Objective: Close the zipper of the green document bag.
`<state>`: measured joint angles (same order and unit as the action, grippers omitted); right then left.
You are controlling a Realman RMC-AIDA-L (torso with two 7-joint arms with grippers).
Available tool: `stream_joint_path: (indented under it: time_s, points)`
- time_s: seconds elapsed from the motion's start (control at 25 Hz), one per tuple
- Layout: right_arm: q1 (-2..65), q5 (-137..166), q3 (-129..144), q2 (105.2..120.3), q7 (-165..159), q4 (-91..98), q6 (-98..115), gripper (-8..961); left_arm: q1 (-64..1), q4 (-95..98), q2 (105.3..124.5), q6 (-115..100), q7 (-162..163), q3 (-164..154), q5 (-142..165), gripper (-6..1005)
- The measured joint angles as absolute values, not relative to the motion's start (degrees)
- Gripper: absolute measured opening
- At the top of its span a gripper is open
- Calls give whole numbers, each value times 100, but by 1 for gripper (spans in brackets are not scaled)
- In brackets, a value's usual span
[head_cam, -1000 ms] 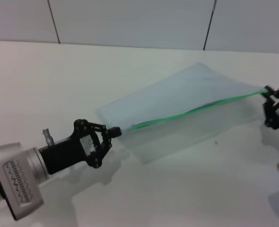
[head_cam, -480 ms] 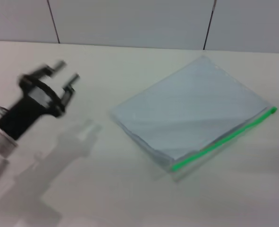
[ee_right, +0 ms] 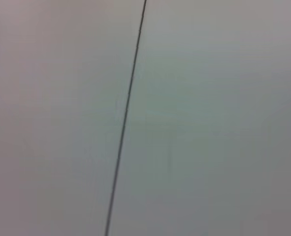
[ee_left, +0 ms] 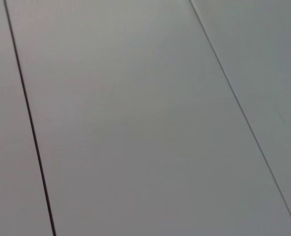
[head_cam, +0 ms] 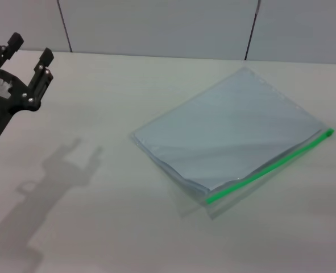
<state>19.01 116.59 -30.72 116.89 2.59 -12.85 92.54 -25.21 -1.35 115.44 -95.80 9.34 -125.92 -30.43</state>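
The green document bag [head_cam: 230, 133], a flat translucent bluish pouch, lies on the white table right of centre in the head view. Its bright green zipper [head_cam: 270, 166] runs straight along the near right edge, from the bag's front corner to its right corner. No slider can be made out. My left gripper [head_cam: 30, 46] is raised at the far left, well away from the bag, open with nothing between its fingers. The right gripper is out of view. Both wrist views show only grey wall panels with dark seams.
The white table [head_cam: 99, 227] carries the left arm's shadow at the lower left. A grey panelled wall [head_cam: 156, 25] rises behind the table's far edge.
Both grippers let go of the zipper ends; the bag dropped flat with the zipper straight. The left arm swung up to the far left and the right arm left the view.
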Motion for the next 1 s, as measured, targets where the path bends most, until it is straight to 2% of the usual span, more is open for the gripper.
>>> stream_joint_path:
  time_s: [0.28, 1.0]
  points:
    - [1901, 11654, -2825, 11679, 58, -1221, 9574, 911, -2543, -115, 11563, -9596, 965, -12586, -3074, 557]
    - [2230, 11651, -2245, 11683, 47, -1245, 9561, 907, -2531, -137, 11609, -9879, 937, -12560, -3216, 558]
